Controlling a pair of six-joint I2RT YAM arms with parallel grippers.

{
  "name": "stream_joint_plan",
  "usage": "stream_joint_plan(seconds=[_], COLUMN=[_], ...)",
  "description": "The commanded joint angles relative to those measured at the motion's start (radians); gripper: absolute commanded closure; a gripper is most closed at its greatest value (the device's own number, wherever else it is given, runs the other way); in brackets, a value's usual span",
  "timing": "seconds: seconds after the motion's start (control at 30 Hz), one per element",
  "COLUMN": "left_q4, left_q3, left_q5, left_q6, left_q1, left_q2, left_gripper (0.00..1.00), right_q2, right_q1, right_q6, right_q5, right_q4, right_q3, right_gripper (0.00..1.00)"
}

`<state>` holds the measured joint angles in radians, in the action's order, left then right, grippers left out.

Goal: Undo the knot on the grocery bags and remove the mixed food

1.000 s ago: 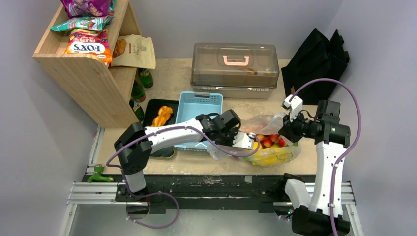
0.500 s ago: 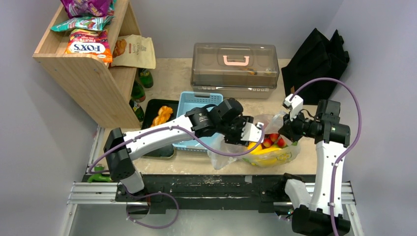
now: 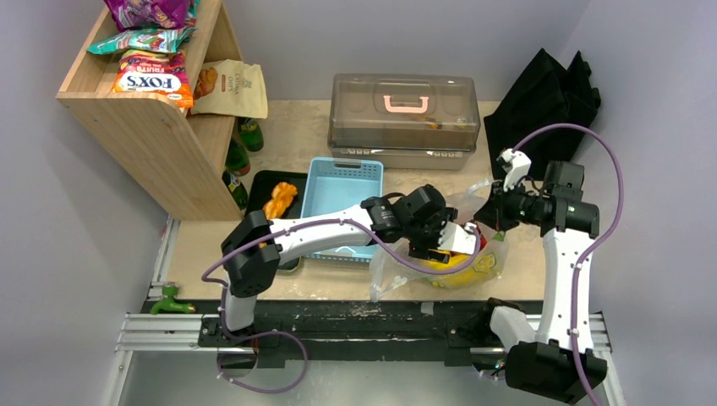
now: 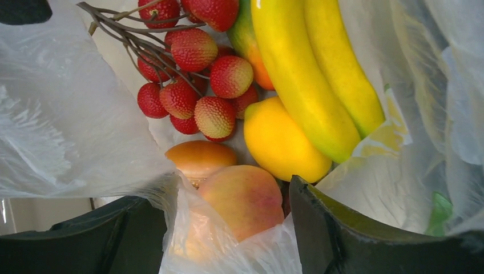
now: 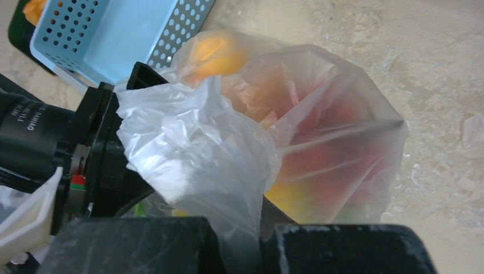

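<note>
Grocery bags [image 3: 387,269] are clamped by the right gripper [image 5: 251,234]; their film could be pinched alongside the peach [image 4: 242,197] by the parted left gripper [image 4: 228,234].

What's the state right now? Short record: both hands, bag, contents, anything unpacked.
left hand: open, inside the bag mouth, peach below its fingers
right hand: shut on the bag, pinching its edge
bag: mouth open, lying on the table
contents seen: bananas, red fruits, yellow fruit, bun
unpacked: nothing yet
</note>
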<state>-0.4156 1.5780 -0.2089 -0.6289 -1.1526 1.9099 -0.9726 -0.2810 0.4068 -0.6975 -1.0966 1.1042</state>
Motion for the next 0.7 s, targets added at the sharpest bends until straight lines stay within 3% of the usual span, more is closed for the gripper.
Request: stream_joint_plan(seconds=[0.0,0.17,0.43,0.57,0.67], left_q4=[0.04,-0.064,-0.157,-0.15,-0.06], left_q3=[0.039,0.105,0.109,0.077,-0.013], left_q5=[0.098,0.204,0.242,0.218,0.132], left_q6=[-0.03,-0.036,-0.114,-0.109,-0.059], left_q1=[0.002,0.002,0.005,0.009,0.02], left_q2=[0.036,0.115,0.154,0.085,-0.06], left_gripper=[0.28,0.22,0.23,0.25,0.25], right_q2=[-0.039,-0.084,-0.125,-0.117,-0.093], right_q1=[-0.001,0.0,0.0,0.0,0.0], right_q6=[-0.098,-0.096,-0.097,-0.123,-0.16], right_q5=[-0.057,-0.06,-0.062,-0.067,-0.062], right_q4=[0.042,0.015,-0.004,0.031,0.082], right_q3=[0.034,0.055,0.073,0.065,0.045], right_gripper=[1.0,1.0,1.0,1.0,1.0])
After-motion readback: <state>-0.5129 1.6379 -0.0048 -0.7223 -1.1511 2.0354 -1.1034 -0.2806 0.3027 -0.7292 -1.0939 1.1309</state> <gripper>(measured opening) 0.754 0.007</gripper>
